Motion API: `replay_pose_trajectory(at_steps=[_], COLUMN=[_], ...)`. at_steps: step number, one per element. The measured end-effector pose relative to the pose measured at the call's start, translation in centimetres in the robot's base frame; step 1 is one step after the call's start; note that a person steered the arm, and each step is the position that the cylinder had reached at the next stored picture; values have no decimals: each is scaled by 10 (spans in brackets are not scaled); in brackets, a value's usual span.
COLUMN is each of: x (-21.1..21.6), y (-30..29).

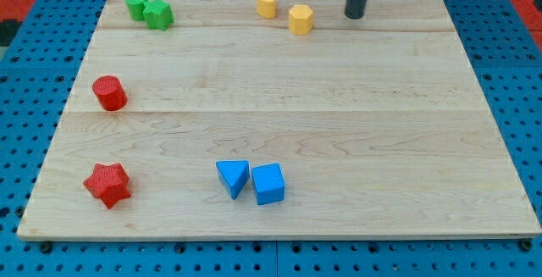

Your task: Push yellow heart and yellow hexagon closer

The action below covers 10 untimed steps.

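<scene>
The yellow heart (267, 2) and the yellow hexagon (300, 19) sit near the view's top edge of the wooden board (339, 124), a small gap apart, the hexagon to the right and slightly lower. My tip (354, 15) rests on the board to the right of the hexagon, about one block-width away and touching neither block.
Two green blocks (148, 10) touch each other at the top left. A red cylinder (109, 92) sits at the left edge and a red star (107, 184) at the bottom left. A blue triangle (233, 177) and a blue cube (268, 184) sit together at the bottom centre.
</scene>
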<state>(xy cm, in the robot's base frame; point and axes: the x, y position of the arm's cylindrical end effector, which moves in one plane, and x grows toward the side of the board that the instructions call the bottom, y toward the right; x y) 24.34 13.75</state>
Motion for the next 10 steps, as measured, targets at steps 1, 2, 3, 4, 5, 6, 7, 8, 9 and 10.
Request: replay_pose_trajectory(at_steps=[1,2,3,4,5,6,7,8,9,10], x=[-50,-50,-50,7,73,12,-36,-52,-52,-49], y=[-9,-110,-162,-144,-210,-234,-222,-246,-245,-187])
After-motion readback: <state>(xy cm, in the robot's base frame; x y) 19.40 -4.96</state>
